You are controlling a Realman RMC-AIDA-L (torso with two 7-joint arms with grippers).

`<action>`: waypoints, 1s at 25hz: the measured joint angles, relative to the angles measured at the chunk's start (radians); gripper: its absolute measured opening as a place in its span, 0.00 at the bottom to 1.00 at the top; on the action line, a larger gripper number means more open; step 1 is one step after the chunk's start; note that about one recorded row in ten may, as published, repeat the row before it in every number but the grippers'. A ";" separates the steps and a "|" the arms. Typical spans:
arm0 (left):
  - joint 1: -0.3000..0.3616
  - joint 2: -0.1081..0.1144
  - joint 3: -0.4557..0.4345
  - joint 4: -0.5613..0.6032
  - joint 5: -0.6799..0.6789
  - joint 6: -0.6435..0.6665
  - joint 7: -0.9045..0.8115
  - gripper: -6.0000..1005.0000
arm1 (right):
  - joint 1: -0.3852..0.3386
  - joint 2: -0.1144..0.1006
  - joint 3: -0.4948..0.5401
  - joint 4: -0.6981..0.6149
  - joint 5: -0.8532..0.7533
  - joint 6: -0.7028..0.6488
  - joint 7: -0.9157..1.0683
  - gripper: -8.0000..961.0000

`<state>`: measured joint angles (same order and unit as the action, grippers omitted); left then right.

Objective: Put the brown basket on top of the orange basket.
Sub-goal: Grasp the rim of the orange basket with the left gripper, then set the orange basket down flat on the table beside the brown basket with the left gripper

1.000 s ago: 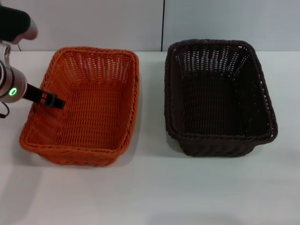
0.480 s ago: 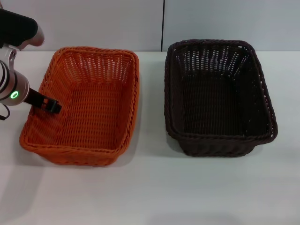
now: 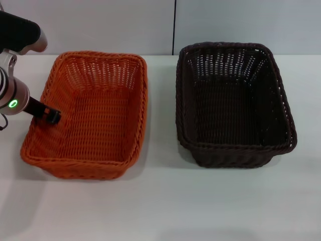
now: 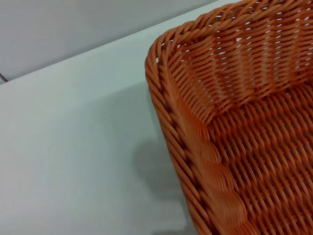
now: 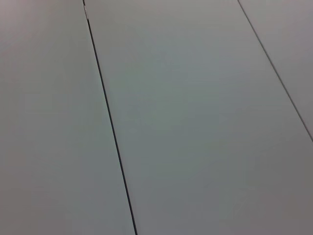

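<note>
Head view: orange basket on the left part of the white table, upright, long side running away from the robot; brown basket on the right part of the same table, upright too, standing beside the orange one with a strip of bare table between them, not touching, not stacked; left gripper at the left rim of the orange basket, black tip reaching just over the rim and above the inner left wall; silver wrist with a small green light outside the basket, over the table; state of the left fingers impossible to tell, only one dark tip visible, contact with the wicker not clear either; grey wall behind the table with a dark vertical seam; right arm nowhere in this view.

Left wrist view: one corner of the orange basket seen from close, thick braided rim curving round, open weave on the sloping sides; white table just beside it with a soft shadow next to the rim; own fingers not visible.

Right wrist view: only flat grey panels with thin dark seams; no basket, no fingers.
</note>
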<state>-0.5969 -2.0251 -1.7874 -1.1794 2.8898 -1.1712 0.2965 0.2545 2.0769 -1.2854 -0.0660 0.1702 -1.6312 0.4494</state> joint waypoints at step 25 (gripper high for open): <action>0.122 -0.001 -0.045 -0.542 0.000 -0.409 0.475 0.25 | -0.012 0.003 0.000 -0.003 -0.012 -0.035 0.015 0.86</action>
<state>-0.4745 -2.0258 -1.8327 -1.7215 2.8895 -1.5807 0.7712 0.2424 2.0800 -1.2854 -0.0688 0.1580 -1.6662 0.4644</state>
